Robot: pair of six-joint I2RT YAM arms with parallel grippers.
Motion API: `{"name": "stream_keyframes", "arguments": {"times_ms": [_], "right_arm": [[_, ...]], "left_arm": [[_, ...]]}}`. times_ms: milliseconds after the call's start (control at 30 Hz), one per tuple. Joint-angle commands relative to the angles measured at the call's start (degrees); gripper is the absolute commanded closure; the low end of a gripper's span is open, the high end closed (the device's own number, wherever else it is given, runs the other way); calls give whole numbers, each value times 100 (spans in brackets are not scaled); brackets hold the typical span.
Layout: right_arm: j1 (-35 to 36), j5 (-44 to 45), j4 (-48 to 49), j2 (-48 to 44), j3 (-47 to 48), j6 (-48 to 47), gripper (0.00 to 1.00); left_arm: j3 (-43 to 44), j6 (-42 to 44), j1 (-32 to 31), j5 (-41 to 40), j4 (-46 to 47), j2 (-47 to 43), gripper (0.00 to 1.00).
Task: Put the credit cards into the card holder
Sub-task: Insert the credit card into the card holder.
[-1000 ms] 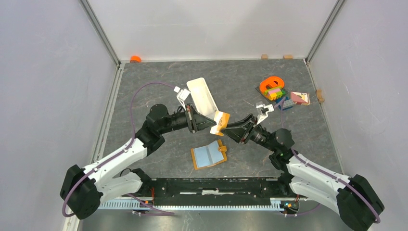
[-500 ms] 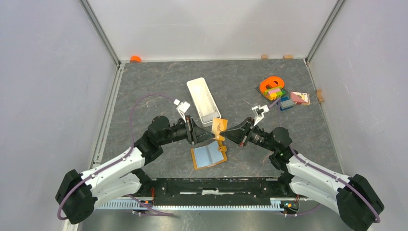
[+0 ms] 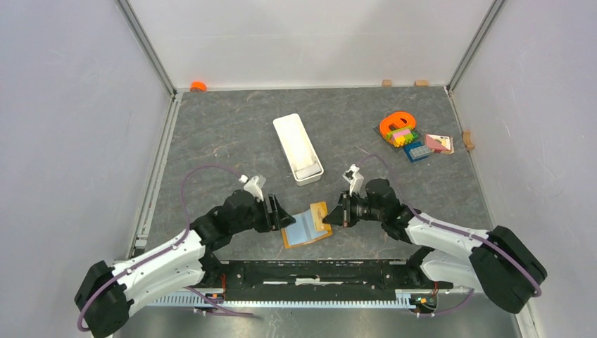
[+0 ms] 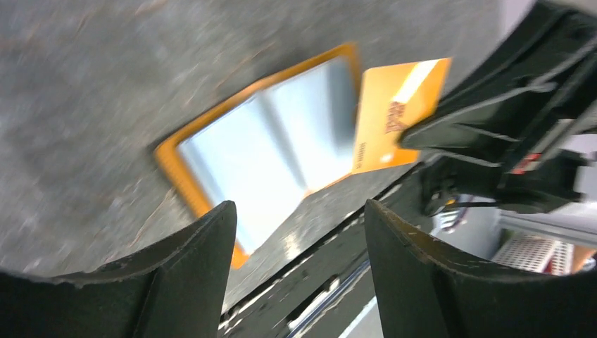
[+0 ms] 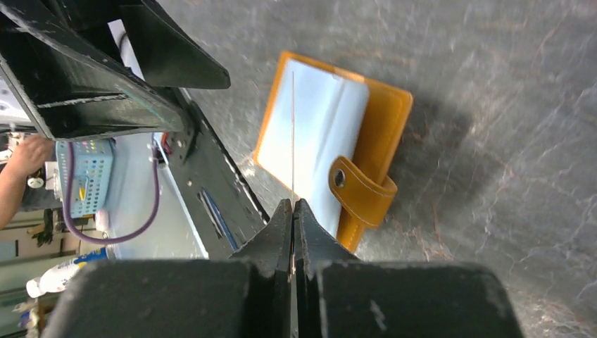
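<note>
The orange-tan card holder (image 3: 304, 229) lies open on the table near the front edge, pale blue pockets up (image 4: 267, 151), snap tab (image 5: 362, 186) to one side. My right gripper (image 3: 329, 219) is shut on an orange credit card (image 3: 319, 213), held over the holder's right half. In the left wrist view the card (image 4: 394, 116) faces the camera; in the right wrist view it is an edge-on line (image 5: 293, 134) running out from my right gripper (image 5: 293, 205). My left gripper (image 3: 287, 215) is open and holds nothing, just left of the holder (image 4: 298, 211).
A long white tray (image 3: 298, 148) lies behind the holder at mid-table. Coloured toy pieces with an orange ring (image 3: 398, 128) and small blue and pink items (image 3: 431, 146) sit at the back right. An orange cap (image 3: 198, 86) is in the back left corner.
The card passed from my left gripper to my right: the right shut on it, the left let go and opened. Both arms dropped toward the front, down over the open holder.
</note>
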Motion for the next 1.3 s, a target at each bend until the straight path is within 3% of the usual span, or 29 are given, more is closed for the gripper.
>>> {"name": "stream_keyframes", "arguments": {"times_ms": [0,367,567,1267], "right_arm": [[160,-37,-370,456,450,-133,100],[264,-200,-119,1521,539,167,100],[264,-464,607,1903,337,693,100],[272,-122,1421,2171,139,1512,100]], "left_arm": [[9,-370,-185,-642,-745,214,27],[229,-191,-344,-738,-1087,1016,32],[184,-155,-363,-718,-975,1207,38],[30,-102,-360,-690,-632,1658,47]]}}
